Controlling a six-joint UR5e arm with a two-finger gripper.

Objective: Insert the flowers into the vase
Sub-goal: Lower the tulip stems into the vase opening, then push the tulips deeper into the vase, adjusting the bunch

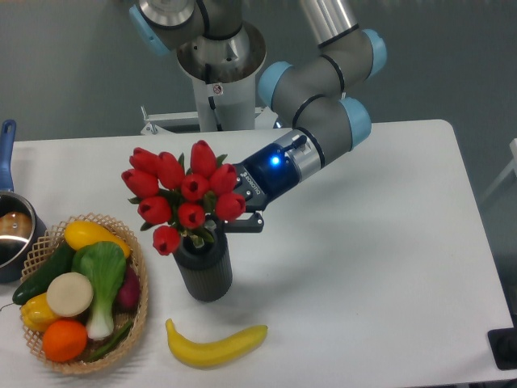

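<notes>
Bright, even overhead lighting, sharp focus.
Soft shadows fall toward 5 o'clock of the vase (pixel 202 267) and banana (pixel 215 344); a blue indicator light (pixel 275 159) glows on the arm's wrist.

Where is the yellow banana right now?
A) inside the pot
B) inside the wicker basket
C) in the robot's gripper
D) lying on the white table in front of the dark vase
D: the banana lies alone on the white table, just in front of the vase, outside the basket.
</notes>
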